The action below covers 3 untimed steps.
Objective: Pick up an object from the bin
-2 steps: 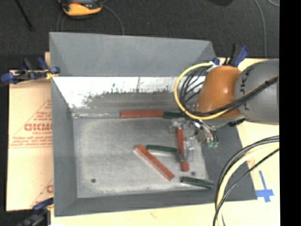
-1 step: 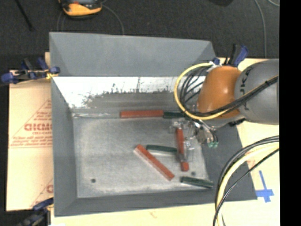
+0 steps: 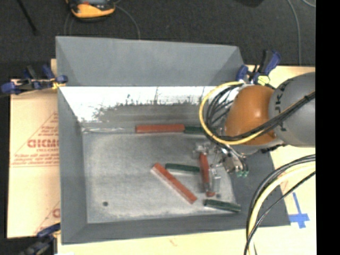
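– Orange cover [image 3: 248,113] on the wrist is noted highest, at the right side of the bin [image 3: 71,158], looped with cables [image 3: 212,116]. Gripper [image 3: 211,177] is seen low beneath it, over the right part of the floor.
– Gripper state?
– Cannot be told; wide or narrow is not made out against what lies under it. Short red stick [image 3: 204,165], laid front to back, is seen right at the gripper; whether it is held is not settled.
– Other things logged?
– Green stick [image 3: 183,168] is noted just left of it. Long red stick [image 3: 174,183] is laid diagonally below that, close by. Corner green stick [image 3: 222,206] is recorded at front right. Back red stick [image 3: 159,128] is seen along the far wall, well apart.
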Motion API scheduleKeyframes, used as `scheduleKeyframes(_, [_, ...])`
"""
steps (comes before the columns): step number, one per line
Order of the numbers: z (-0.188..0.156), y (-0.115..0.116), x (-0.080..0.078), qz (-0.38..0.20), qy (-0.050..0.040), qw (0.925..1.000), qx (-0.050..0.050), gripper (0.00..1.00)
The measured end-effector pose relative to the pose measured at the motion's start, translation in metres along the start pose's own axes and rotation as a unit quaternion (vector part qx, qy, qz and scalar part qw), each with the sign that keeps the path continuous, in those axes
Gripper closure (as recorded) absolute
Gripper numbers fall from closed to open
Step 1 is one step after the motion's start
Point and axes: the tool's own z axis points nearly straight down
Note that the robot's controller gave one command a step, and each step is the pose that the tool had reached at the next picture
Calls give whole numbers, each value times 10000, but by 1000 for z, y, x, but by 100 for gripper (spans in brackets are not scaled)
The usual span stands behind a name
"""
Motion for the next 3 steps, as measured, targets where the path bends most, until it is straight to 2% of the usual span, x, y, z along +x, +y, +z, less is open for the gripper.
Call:
scheduleKeyframes(1, [1, 13, -41, 134, 21, 9999, -1, 100])
scheduleKeyframes(2, [1, 13, -41, 132, 21, 9999, -1, 100])
scheduleKeyframes(3, [-141, 8, -61, 269, 8, 9996, 0, 100])
